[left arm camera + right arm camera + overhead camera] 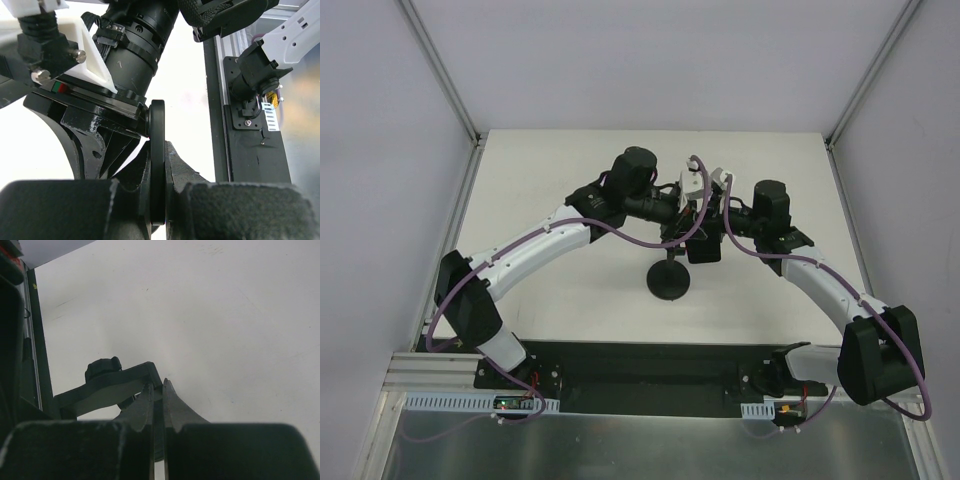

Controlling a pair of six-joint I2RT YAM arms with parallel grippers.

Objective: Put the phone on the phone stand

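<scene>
The phone stand's round base (669, 281) sits on the white table, its stem rising toward the two grippers. My left gripper (159, 150) is shut on the phone (157, 117), a thin black slab seen edge-on and held above the table. In the top view the phone (703, 247) shows as a black rectangle just right of the stem, with the left gripper (686, 230) over it. My right gripper (155, 387) is shut on a thin black plate at the stand's clamp bracket (107, 387), next to its knob (102, 368); from above the right gripper (705, 218) is partly hidden.
The right arm's camera lens (135, 45) and white mount (92, 62) sit close in front of the left gripper. The black base rail (250, 150) runs along the table's near edge. Grey enclosure walls (390, 200) stand on both sides.
</scene>
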